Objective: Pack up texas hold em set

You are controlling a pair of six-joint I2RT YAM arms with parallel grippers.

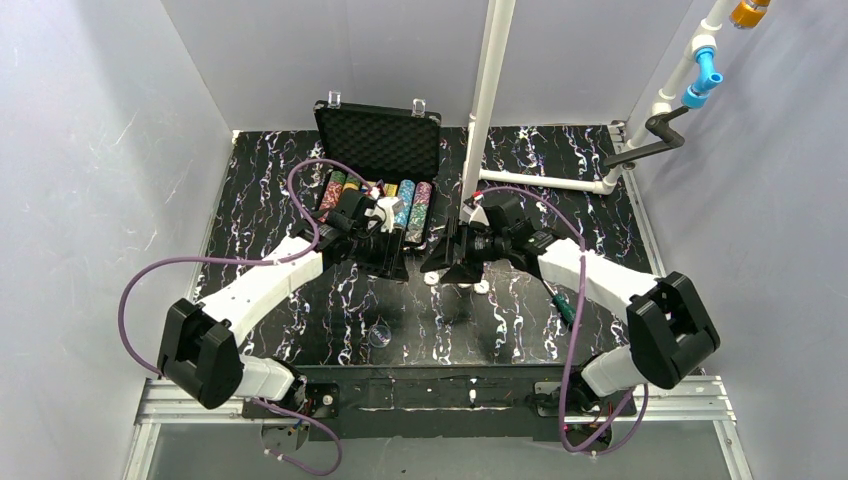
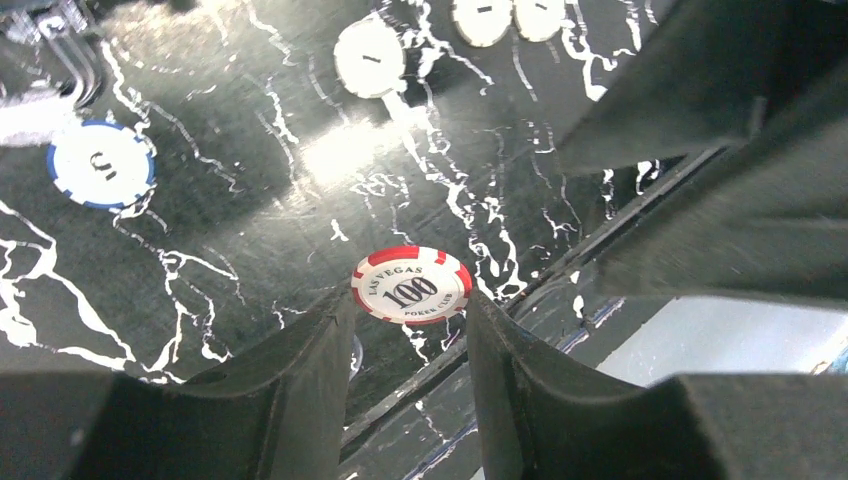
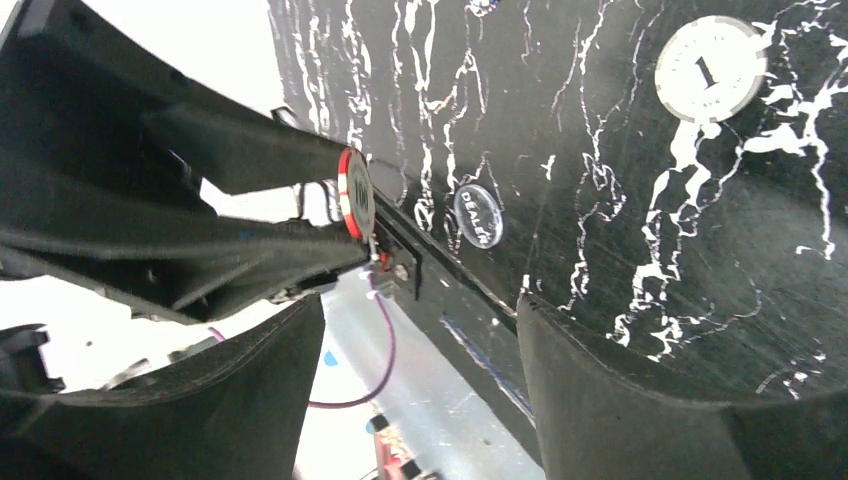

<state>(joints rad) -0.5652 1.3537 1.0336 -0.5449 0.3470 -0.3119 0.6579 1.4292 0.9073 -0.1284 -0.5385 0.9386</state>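
The left pincer (image 2: 410, 315) pinches a red-and-white 100 chip (image 2: 411, 285) by its edges, just in front of the case (image 1: 380, 140). The right pincer (image 3: 420, 310) stands wide with nothing in it, facing the left one. The case lies open at the far side of the counter (image 1: 260, 200), lid up, with chip rows (image 1: 410, 205) in its base. Loose on the counter are a blue chip (image 2: 100, 163), white chips (image 2: 370, 57) and a clear dealer button (image 3: 478, 215). A screwdriver (image 1: 565, 305) lies by the right arm.

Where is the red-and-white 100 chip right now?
The 100 chip is pinched in the left tool, mid-table just in front of the case; the right wrist view shows it edge-on, left of the dealer button.
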